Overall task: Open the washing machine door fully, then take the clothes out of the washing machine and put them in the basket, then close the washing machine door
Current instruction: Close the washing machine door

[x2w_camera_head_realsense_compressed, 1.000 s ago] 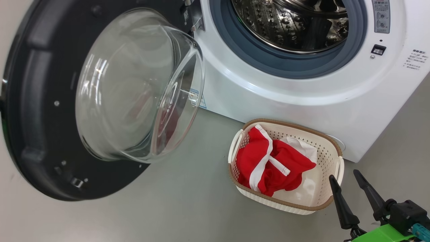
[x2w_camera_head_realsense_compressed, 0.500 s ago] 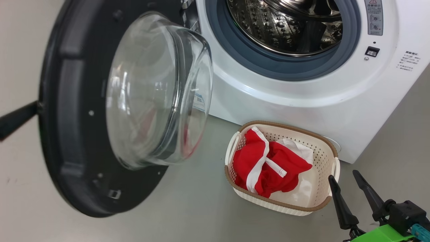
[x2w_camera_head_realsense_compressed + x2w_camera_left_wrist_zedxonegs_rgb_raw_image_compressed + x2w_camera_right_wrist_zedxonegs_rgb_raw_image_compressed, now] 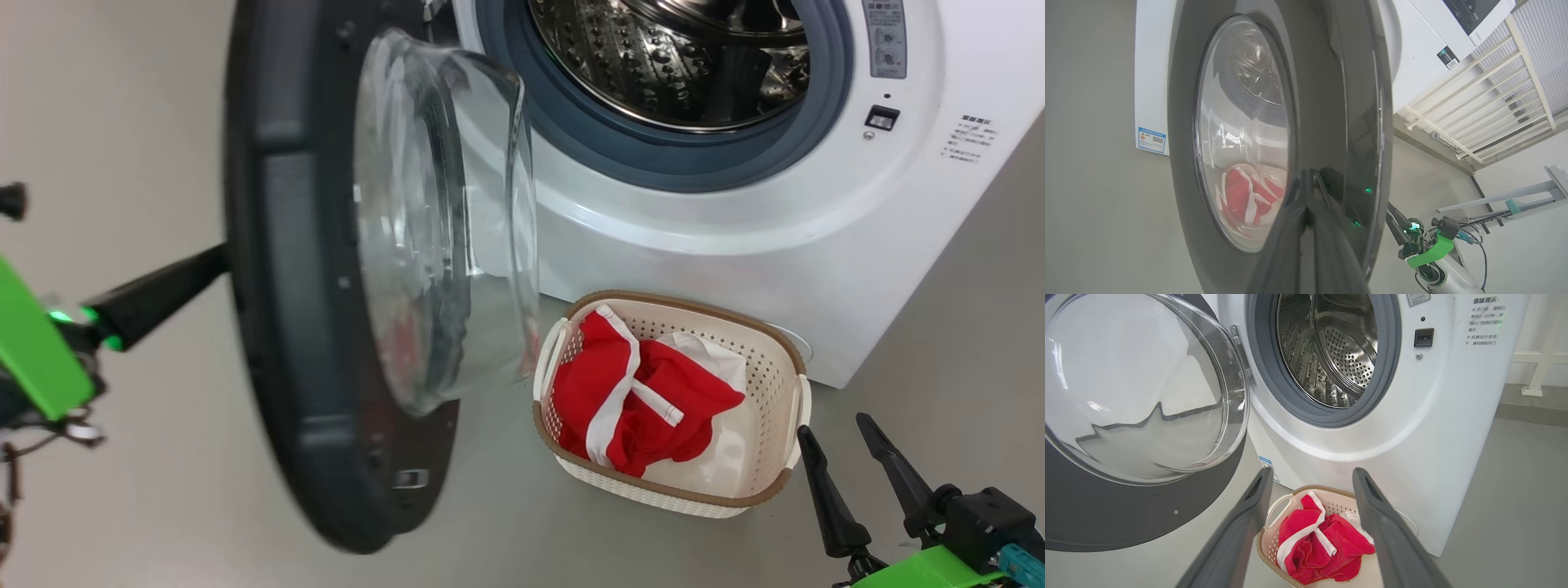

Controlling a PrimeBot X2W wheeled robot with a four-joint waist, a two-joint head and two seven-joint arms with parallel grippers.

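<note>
1. Washing machine [image 3: 735, 269] was white; its rubber ring [image 3: 678, 159] was grey-blue; the drum [image 3: 637, 65] was shiny steel, dotted with holes.
2. Door [image 3: 286, 343] had a glossy black rim and a clear glass bowl.
3. Basket [image 3: 767, 376] was cream with perforated sides and a brown woven-look rim.
4. Clothes [image 3: 612, 384] were bright red with white stripes and a white panel.
5. Sticker [image 3: 1152, 140] was blue-edged.
6. Right gripper [image 3: 834, 425] had black fingers on a green mount.
7. Floor [image 3: 939, 351] was plain grey.

Grey floor [image 3: 963, 343], cream railing [image 3: 1530, 69]
</note>
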